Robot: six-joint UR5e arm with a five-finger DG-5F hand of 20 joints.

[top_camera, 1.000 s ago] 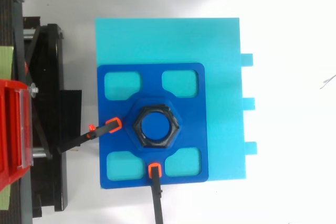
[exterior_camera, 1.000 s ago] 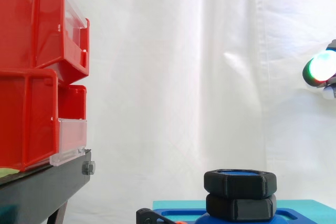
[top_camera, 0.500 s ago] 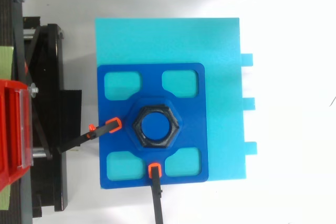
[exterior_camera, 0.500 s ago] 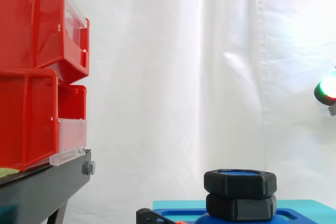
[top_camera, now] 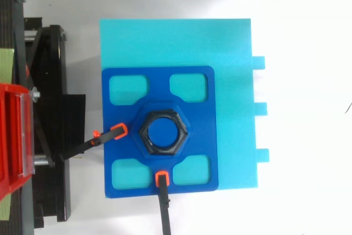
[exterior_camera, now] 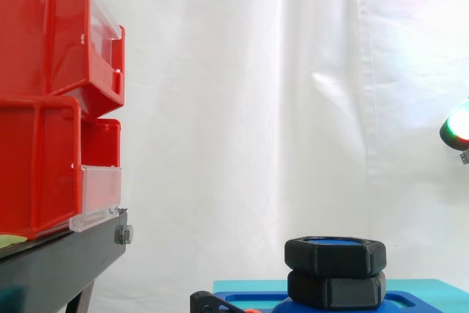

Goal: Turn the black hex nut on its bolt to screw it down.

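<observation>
— Where is the hand?
— The hand (exterior_camera: 459, 124) is at the right edge of the side view, high above the black hex nut (exterior_camera: 335, 255) and well apart from it. Open or closed, I cannot tell.
— And the bins?
— The red bins (exterior_camera: 44, 100) stand at the left (their inside is hidden).
— Any change?
— One second ago the hand was higher and further in. The nut sits unmoved on its blue bolt (top_camera: 163, 130), on the cyan plate (top_camera: 231, 48), before the white curtain (exterior_camera: 256, 108).
</observation>
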